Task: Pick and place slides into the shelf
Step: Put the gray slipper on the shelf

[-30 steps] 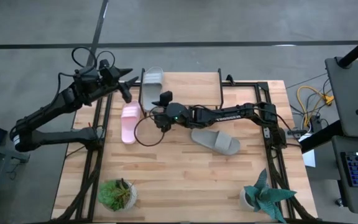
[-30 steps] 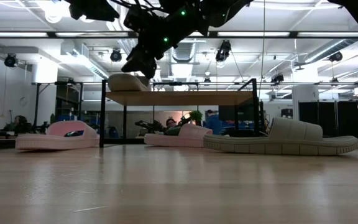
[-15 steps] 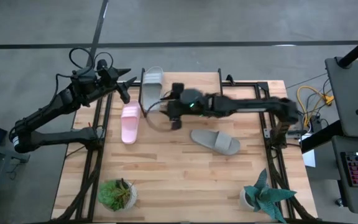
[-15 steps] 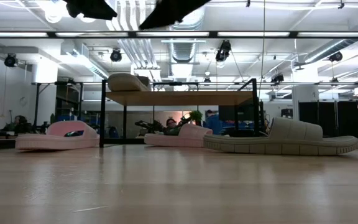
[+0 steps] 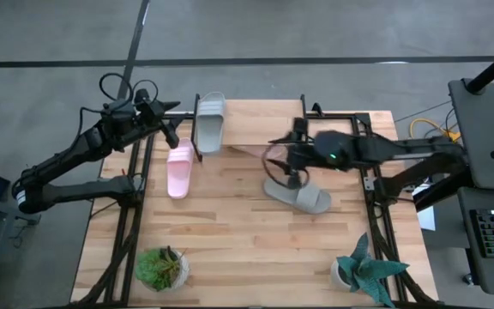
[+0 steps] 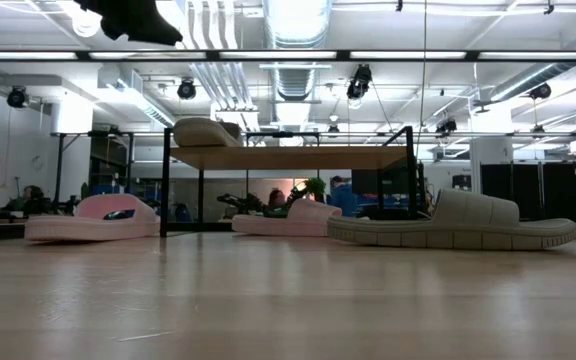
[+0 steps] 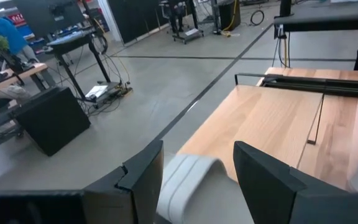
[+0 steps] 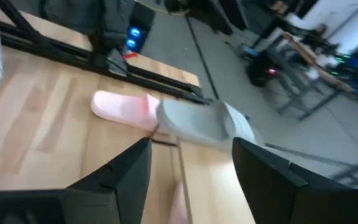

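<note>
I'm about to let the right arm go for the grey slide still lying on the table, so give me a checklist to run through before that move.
1. Right gripper empty, fingers apart: ok.
2. Grey slide on the table unobstructed, lying flat: ok.
3. Right gripper lined up over that slide: cannot tell; it hangs near the slide's end.
4. Left gripper out of the way, off by the table's far left corner: ok.
5. Free room on the shelf beside the grey slide on the shelf: ok.
6. Pink slide under the shelf fully in: cannot tell.
</note>
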Controlling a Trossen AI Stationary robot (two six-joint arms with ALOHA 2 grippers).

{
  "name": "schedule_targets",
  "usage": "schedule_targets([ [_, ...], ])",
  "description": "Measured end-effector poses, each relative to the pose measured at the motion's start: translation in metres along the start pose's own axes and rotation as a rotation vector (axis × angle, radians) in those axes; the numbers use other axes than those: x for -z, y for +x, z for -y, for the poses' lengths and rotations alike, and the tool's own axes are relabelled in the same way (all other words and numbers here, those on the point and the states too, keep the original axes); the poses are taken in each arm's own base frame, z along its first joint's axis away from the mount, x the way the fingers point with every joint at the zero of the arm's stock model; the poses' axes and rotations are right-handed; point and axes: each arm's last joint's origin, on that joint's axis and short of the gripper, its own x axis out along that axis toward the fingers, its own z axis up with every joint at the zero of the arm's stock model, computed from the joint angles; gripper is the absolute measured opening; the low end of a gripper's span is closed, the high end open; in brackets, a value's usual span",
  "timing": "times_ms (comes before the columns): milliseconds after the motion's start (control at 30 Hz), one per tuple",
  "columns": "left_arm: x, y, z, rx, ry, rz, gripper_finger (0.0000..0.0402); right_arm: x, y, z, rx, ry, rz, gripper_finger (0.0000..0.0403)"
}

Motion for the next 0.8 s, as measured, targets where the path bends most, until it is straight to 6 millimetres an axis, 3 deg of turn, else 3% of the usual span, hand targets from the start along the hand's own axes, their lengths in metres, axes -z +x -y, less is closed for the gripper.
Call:
schedule_targets([
  [233,0.001,0.001,0.000,-0.001,-0.001,0.002,0.0180,0.037,-0.040,-0.023,-0.056,-0.008,-0.109,0.0215],
  [433,0.002,0.002,0.001,0.000,0.000,-0.001,0.0180,0.071,-0.062,-0.029,-0.127,0.121,-0.321,0.0214],
  [800,0.008,0.012,0.004,0.002,0.000,-0.009,0.0180,0.105,-0.061,-0.046,-0.273,0.294,-0.555,0.0215],
])
